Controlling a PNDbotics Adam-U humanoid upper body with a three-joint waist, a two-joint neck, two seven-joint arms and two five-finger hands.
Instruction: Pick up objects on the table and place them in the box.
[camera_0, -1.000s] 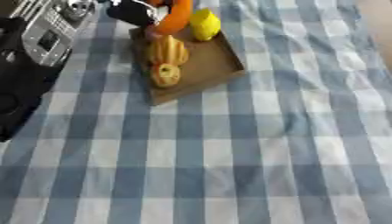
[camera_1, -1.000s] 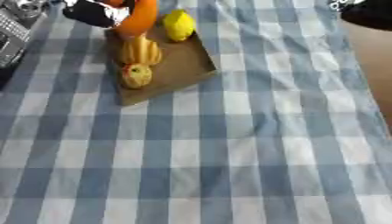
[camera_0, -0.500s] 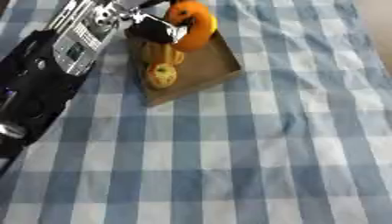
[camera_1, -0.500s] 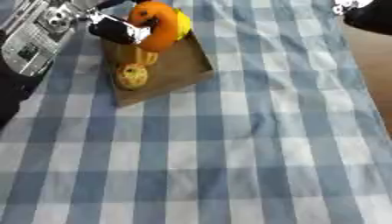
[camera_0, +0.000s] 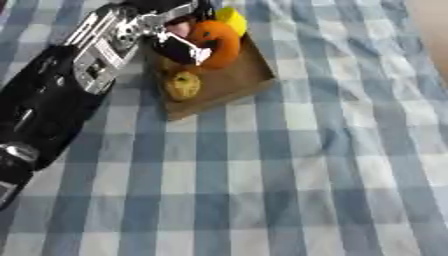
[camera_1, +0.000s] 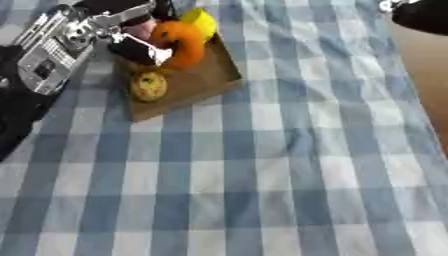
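Left robot hand pinching orange fruit over box, checked cloth beyond

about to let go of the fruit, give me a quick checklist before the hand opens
1. Left hand curled on the round orange fruit: ok.
2. Orange fruit over the brown cardboard box, inside its walls: ok.
3. Fruit resting on the box floor: cannot tell.
4. Free floor space beside the small yellow-brown lumpy pastry: ok.
5. Yellow fruit at the far end clear of the drop: cannot tell.
6. Right hand away at the upper corner: ok.
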